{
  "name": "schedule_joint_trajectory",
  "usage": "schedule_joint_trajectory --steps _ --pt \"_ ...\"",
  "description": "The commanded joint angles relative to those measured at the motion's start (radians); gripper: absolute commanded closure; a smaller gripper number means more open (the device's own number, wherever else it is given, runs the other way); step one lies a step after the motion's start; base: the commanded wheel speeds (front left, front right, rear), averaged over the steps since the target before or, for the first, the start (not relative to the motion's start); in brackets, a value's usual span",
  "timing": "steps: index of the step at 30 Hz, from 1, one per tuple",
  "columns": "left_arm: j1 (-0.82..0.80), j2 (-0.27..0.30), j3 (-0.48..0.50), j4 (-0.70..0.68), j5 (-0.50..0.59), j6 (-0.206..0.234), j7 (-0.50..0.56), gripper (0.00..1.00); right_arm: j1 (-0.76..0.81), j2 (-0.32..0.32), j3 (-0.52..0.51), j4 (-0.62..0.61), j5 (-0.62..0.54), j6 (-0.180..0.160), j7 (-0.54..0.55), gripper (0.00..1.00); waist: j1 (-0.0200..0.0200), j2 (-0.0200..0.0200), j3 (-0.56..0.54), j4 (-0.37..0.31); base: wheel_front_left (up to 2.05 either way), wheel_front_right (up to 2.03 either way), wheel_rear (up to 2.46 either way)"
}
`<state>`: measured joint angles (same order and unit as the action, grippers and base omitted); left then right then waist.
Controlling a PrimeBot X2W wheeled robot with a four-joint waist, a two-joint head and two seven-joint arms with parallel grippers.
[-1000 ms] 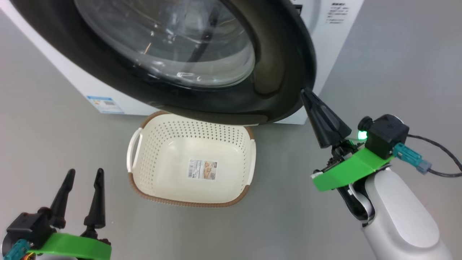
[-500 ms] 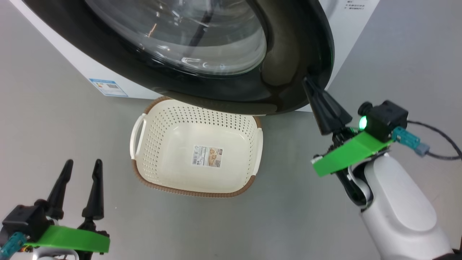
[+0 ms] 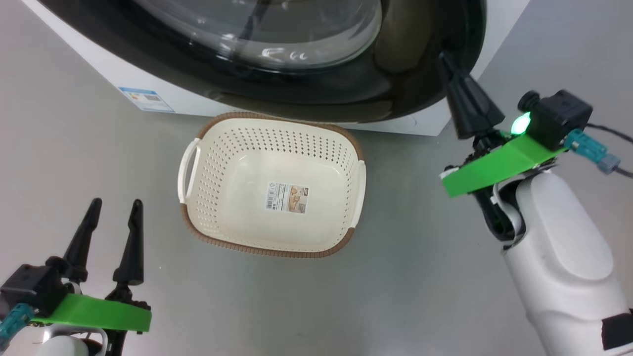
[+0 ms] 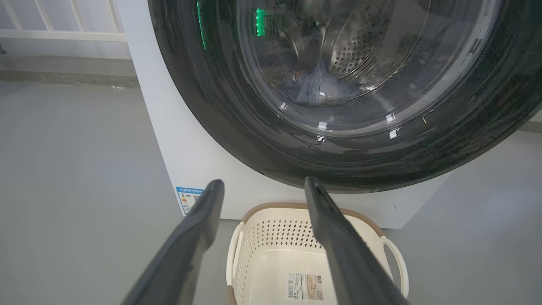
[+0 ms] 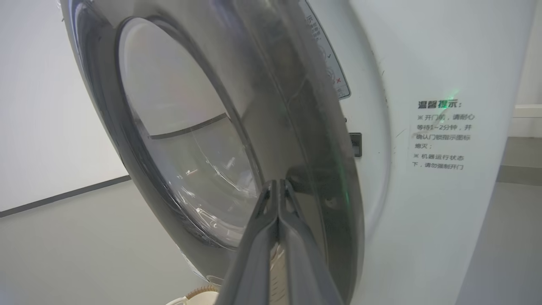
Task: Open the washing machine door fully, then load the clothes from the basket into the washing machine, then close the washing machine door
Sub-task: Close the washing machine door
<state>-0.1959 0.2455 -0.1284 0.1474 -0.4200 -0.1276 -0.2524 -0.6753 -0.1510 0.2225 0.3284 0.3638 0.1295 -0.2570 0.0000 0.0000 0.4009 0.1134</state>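
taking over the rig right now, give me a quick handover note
Left tool: open, empty, in the air, above and left of the basket.
Right tool: shut, tips on the outer face of the washing machine door, near its free edge.
Basket: empty, on the floor in front of the washing machine.
Clothes: in the drum, seen through the door.
Done: loading.
Left: push the door fully shut; the right wrist view shows it angled off the front.

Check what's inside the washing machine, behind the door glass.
Through the washing machine door, blue fabric lies low in the perforated steel drum. The door's black ring and reflections cover the rest, so other garments cannot be ruled out.
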Motion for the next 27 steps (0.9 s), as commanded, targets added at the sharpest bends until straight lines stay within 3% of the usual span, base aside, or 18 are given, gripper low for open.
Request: schedule_joint_trajectory --steps 1,19,27 --pt "-0.027 0.036 0.036 -0.024 -0.009 -0.003 -0.009 0.0 -0.02 0.016 0.003 -0.022 -0.001 0.001 -0.005 1.0 0.0 0.0 0.009 0.007 0.0 0.0 0.0" --pt "-0.067 0.039 0.027 -0.037 -0.017 -0.003 -0.009 0.0 -0.176 0.039 -0.131 0.013 -0.029 0.001 -0.005 1.0 0.0 0.0 0.064 0.032 0.0 0.0 0.0" --pt "-0.067 0.037 0.024 -0.037 -0.016 -0.003 -0.009 0.0 -0.164 0.044 -0.101 0.01 -0.052 0.001 -0.005 1.0 0.0 0.0 0.061 0.026 0.0 0.0 0.0"
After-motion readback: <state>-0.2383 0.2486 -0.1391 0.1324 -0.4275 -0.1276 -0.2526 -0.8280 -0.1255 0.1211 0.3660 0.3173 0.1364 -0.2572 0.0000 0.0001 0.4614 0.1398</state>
